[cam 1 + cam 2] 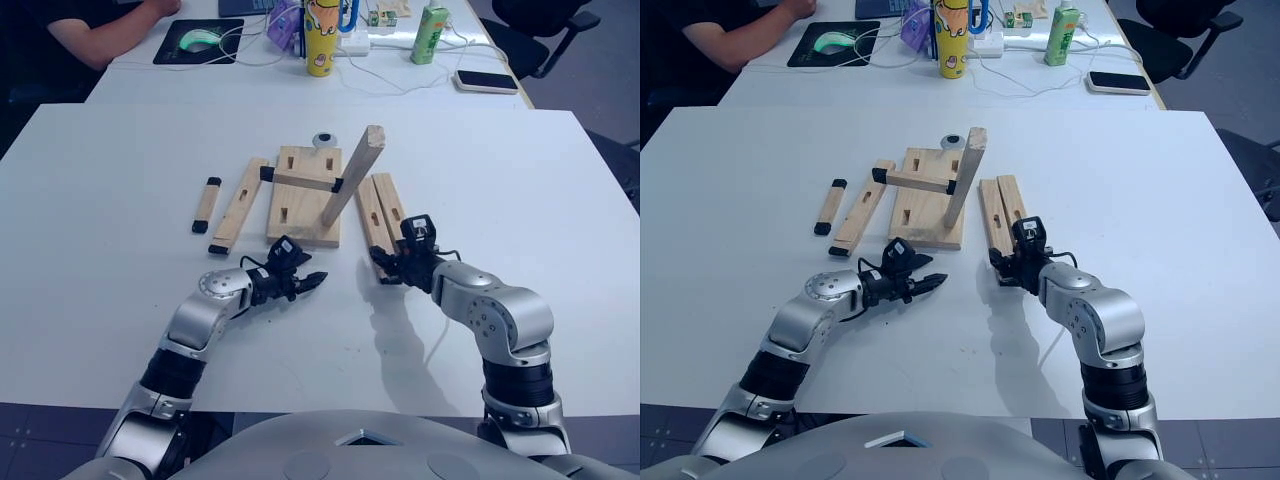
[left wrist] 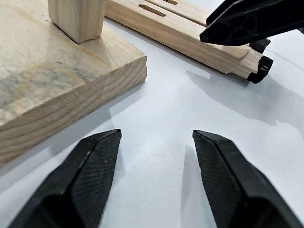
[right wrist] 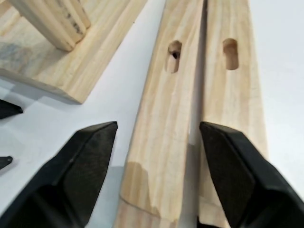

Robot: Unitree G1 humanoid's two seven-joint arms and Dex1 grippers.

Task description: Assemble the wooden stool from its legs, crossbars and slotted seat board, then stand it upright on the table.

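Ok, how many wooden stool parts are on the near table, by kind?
Seat board: 1
Legs: 4 (upright leg, left leg, two right legs)
Crossbars: 2 (loose crossbar, fitted crossbar)
Total: 7

Rounded silver arm shells (image 1: pixel 502 312), black joint bands, thin black wrist cables (image 1: pixel 252 262); left hand (image 1: pixel 312 281) and right hand (image 1: pixel 382 268) black, with wedge-shaped, finely textured fingers (image 2: pixel 92 173).
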